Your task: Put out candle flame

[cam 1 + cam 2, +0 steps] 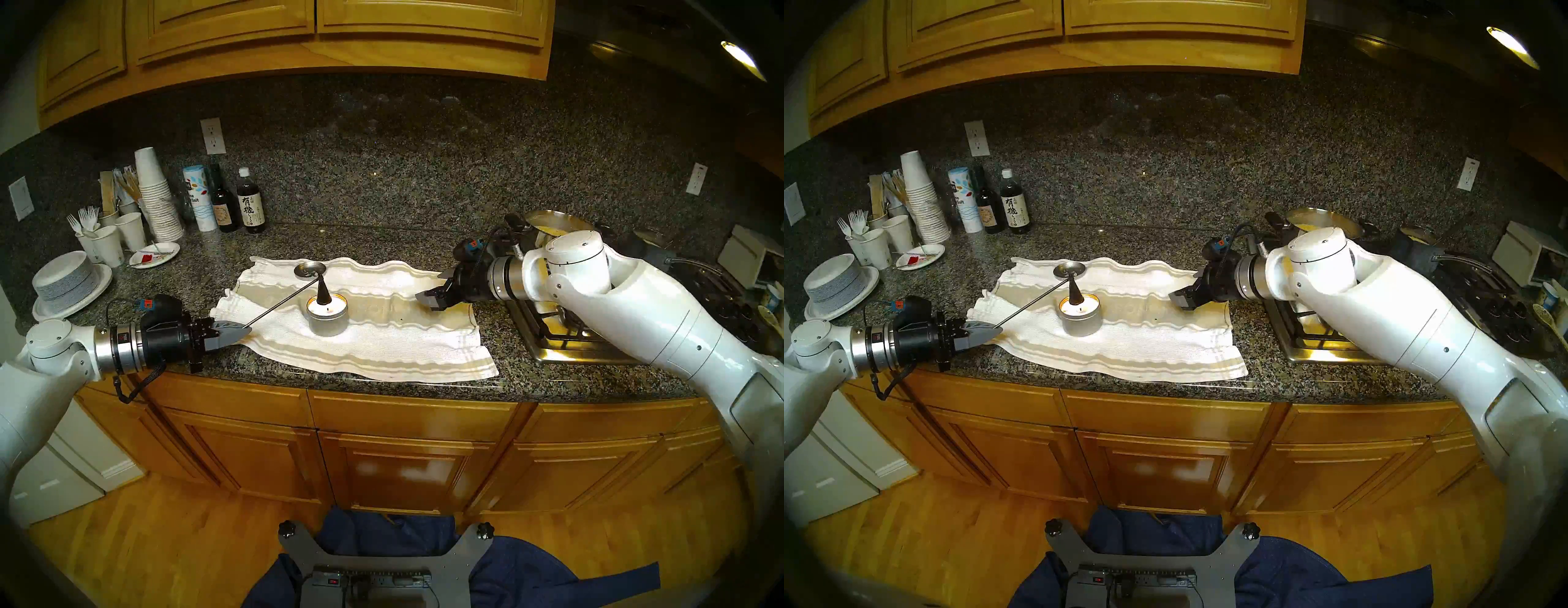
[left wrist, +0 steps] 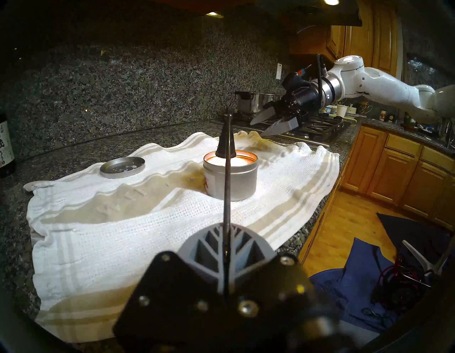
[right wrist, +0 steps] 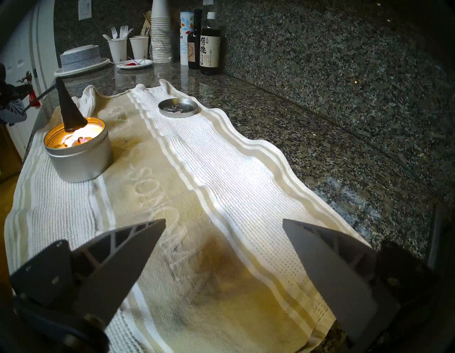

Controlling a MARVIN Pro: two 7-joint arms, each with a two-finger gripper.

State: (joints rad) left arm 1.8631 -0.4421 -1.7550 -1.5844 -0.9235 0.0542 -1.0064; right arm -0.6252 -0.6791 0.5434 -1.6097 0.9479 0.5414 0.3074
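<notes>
The candle [image 1: 327,319] is a short silver tin of white wax standing on a white striped towel [image 1: 382,339]. Its flame [image 1: 327,309] still glows, also visible in the right wrist view as the flame [image 3: 72,140]. My left gripper [image 1: 244,329] is shut on the end of a snuffer's thin rod [image 1: 280,306]. The snuffer's black cone [image 1: 323,293] hangs mouth-down over the rear-left of the tin's opening, at about rim height and beside the flame. My right gripper [image 1: 430,299] hovers open and empty over the towel's right end, well apart from the candle [image 3: 78,152].
The tin's flat silver lid [image 1: 309,268] lies on the towel behind the candle. Stacked cups [image 1: 155,199], bottles [image 1: 251,204] and a plate stack [image 1: 70,282] crowd the counter's back left. A stove [image 1: 564,335] with a pot borders the towel on the right.
</notes>
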